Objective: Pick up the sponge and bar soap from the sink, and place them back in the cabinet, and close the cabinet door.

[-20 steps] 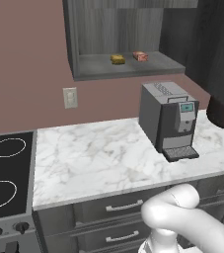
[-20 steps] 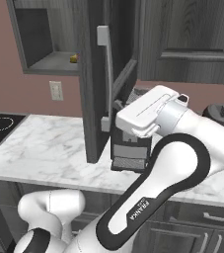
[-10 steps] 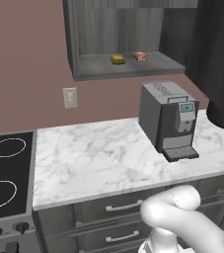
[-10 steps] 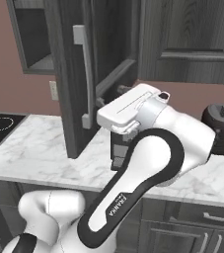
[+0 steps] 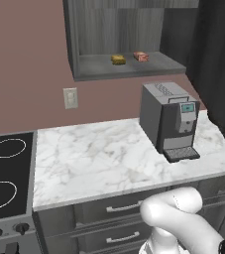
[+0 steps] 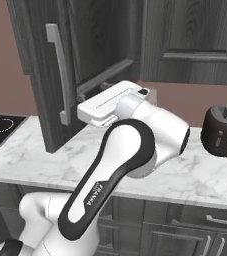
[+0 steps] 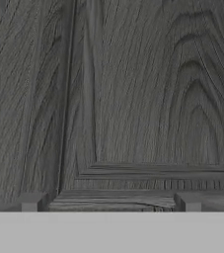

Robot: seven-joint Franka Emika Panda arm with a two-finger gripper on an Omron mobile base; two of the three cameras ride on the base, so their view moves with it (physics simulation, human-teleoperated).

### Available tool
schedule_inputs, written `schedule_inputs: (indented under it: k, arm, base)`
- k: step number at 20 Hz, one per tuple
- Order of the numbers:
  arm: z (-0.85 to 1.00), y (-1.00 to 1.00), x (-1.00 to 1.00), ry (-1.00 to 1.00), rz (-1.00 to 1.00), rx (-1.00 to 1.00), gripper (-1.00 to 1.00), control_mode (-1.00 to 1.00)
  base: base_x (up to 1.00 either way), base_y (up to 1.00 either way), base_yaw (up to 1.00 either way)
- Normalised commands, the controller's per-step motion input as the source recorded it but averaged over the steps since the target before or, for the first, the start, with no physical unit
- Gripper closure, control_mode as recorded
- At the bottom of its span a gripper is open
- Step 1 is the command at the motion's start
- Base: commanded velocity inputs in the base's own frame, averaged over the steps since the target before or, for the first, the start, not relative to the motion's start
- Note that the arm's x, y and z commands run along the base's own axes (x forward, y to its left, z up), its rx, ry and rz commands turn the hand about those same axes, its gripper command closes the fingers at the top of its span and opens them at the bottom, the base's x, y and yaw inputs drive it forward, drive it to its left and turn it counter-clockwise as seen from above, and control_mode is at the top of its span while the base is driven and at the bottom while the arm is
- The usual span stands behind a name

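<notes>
With the gripper (image 7: 111,203) spread wide against the cabinet door (image 6: 52,70), nothing is gripped. A glancing push could slip off that door, leaving the sponge (image 5: 117,59) and bar soap (image 5: 140,56) exposed on the shelf.

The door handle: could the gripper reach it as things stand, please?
Probably not directly. The open gripper faces the door's panel from close up, while the handle sits on its far edge, so the hand would likely have to move along the door first.

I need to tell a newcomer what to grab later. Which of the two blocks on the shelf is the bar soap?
Find the open cabinet above the coffee machine. Two small blocks lie on its shelf; the bar soap is the right one, flat and pinkish-brown, unlike the lumpy mustard-yellow sponge.
</notes>
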Motion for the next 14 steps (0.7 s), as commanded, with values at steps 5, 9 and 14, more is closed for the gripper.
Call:
schedule_inputs:
  k: [5,9,14]
  arm:
    - [0.00,0.46,0.29,0.00,-0.01,0.00,-1.00,-1.00]
    - [0.00,0.37,0.41,0.00,-0.06,0.00,-1.00,-1.00]
    - [0.00,0.39,0.46,0.00,-0.06,0.00,-1.00,-1.00]
  base:
    - [0.00,0.00,0.00]
    - [0.00,0.00,0.00]
    - [0.00,0.00,0.00]
